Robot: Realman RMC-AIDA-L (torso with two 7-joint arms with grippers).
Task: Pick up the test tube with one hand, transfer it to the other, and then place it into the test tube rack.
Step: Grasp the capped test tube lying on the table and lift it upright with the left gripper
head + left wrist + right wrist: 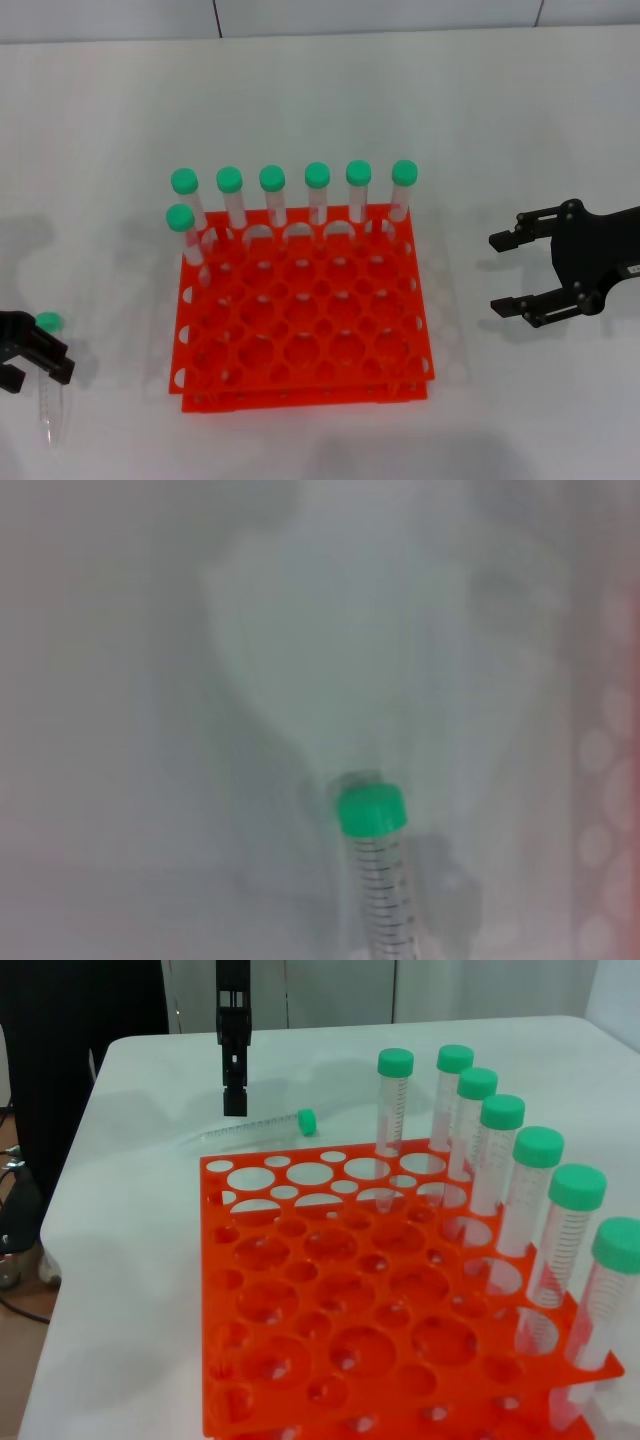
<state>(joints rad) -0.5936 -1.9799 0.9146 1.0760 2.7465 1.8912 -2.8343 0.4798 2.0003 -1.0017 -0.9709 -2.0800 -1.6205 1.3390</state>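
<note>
The test tube (pixel 50 410) lies flat on the white table left of the rack, its green cap pointing away from me. It also shows in the left wrist view (pixel 385 880) and the right wrist view (pixel 255 1128). My left gripper (pixel 37 378) hangs just over the tube's upper half with its fingers apart, not closed on it; it also shows in the right wrist view (pixel 235 1108). My right gripper (pixel 496 272), with a small white label, is open and empty to the right of the orange-red test tube rack (pixel 300 388), above the table.
Several identical green-capped tubes (pixel 272 182) stand upright along the rack's far row and far-left corner; they also show in the right wrist view (pixel 500 1130). The rack (pixel 212 1290) has many open holes. The table's left edge is near the lying tube.
</note>
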